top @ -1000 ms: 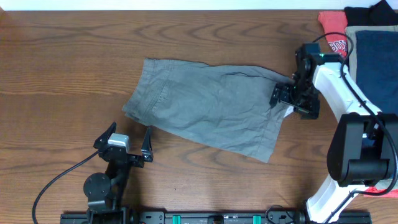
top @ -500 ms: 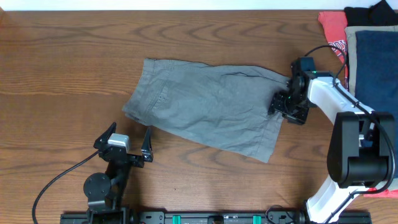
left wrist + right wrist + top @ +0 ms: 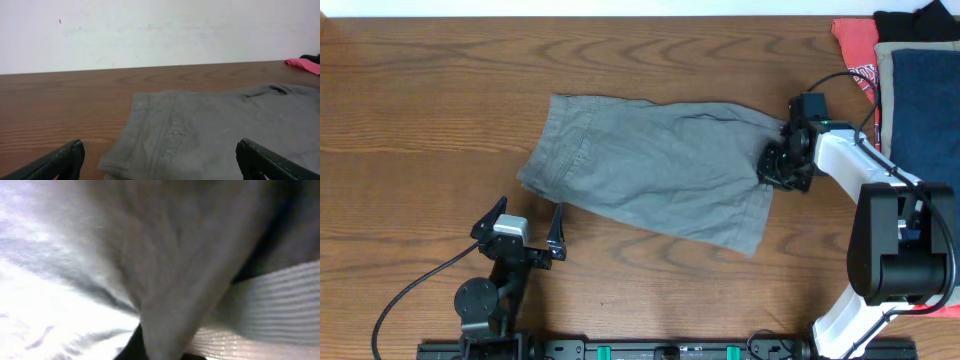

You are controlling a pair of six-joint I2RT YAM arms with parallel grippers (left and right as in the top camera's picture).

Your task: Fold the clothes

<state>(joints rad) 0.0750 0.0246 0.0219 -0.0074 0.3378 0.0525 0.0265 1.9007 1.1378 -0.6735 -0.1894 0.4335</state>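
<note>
The grey shorts (image 3: 650, 175) lie flat and spread across the middle of the table, waistband end to the right. My right gripper (image 3: 778, 170) sits on their right edge, shut on a fold of the cloth. In the right wrist view, blurred grey fabric (image 3: 175, 255) and a pale ribbed band (image 3: 270, 305) fill the frame right up to the jaws. My left gripper (image 3: 528, 222) stands open near the front left, just short of the shorts' lower left corner. The left wrist view shows the shorts (image 3: 225, 130) ahead, between the wide-apart fingertips (image 3: 67, 155).
A pile of other clothes sits at the back right: a coral-red garment (image 3: 855, 45), a navy one (image 3: 925, 100) and a black one (image 3: 920, 20). A black cable (image 3: 410, 290) loops from the left arm's base. Behind the table stands a white wall (image 3: 160, 30).
My right gripper has dropped onto the shorts' right edge and closed from open to shut on the cloth. The left arm has not moved.
</note>
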